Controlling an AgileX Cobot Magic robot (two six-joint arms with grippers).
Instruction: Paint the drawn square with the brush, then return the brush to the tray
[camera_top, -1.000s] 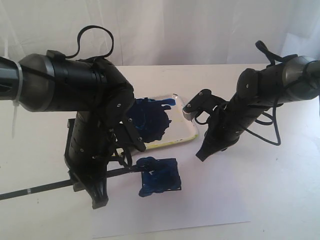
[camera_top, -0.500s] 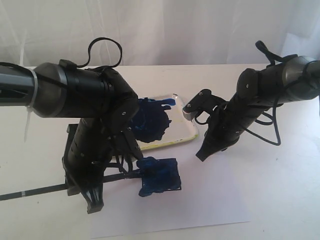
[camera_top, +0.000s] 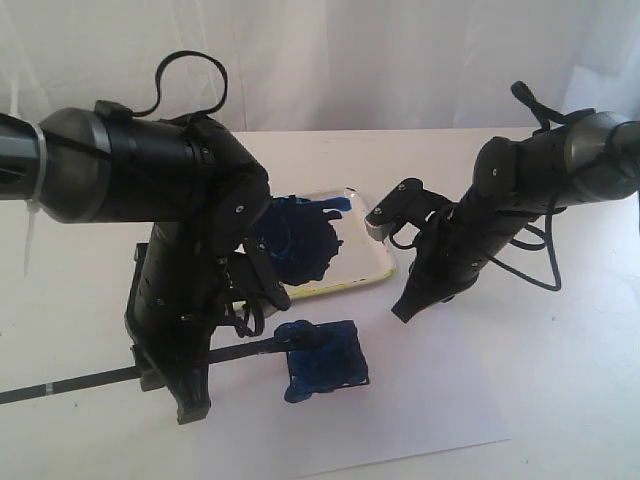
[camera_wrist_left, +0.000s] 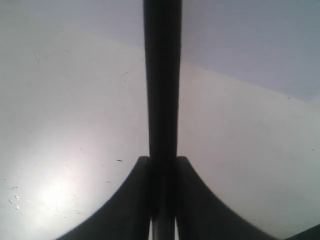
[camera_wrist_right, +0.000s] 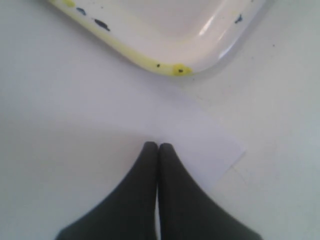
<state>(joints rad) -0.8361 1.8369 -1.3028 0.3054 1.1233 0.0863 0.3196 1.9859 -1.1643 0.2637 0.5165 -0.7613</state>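
1. Step in hand, by judgement: painting the square (camera_top: 325, 360), already mostly streaky blue, on the paper (camera_top: 440, 410) just beside the tray (camera_top: 372, 272).
2. Left gripper (camera_top: 172, 378) fingers clamped on the brush (camera_top: 90, 381) part-way along the shaft; bristle tip down at the square's left side; handle trailing out to the left.
3. Right gripper (camera_top: 400, 312) fingers pressed together, holding nothing, parked low near the tray's corner.
4. Next, by judgement: short strokes over any white left inside the outline, then a lift and carry to the tray, with the tip kept clear of the paper against drips.
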